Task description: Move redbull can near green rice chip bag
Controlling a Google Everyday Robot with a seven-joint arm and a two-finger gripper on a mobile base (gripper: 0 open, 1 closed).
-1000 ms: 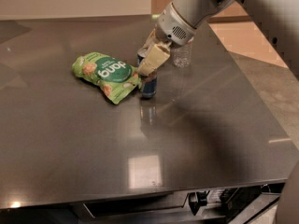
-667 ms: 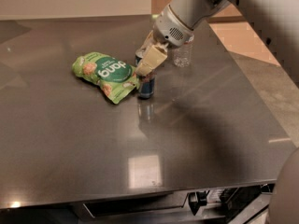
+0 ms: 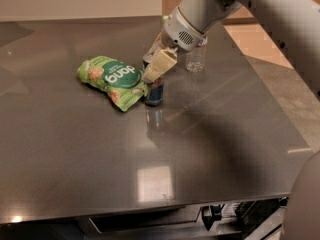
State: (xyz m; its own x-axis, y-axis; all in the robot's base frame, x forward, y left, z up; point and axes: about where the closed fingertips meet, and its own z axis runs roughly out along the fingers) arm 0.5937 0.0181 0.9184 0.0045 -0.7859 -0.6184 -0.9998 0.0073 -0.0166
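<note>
The redbull can (image 3: pixel 154 95) stands upright on the dark grey table (image 3: pixel 75 149), its blue lower half showing and its top hidden behind the fingers. It is right against the right edge of the green rice chip bag (image 3: pixel 112 80), which lies flat left of it. My gripper (image 3: pixel 151 76) comes down from the upper right and is opening at the upper part of the can; one cream finger (image 3: pixel 161 64) covers the can's front.
A clear plastic water bottle (image 3: pixel 195 58) stands behind and to the right of the can, partly hidden by my arm (image 3: pixel 200 14). The table's right edge (image 3: pixel 285 124) and front edge (image 3: pixel 150 211) are in view.
My gripper and the can have shifted slightly left, closer to the green bag. The bag and the bottle have not moved.
</note>
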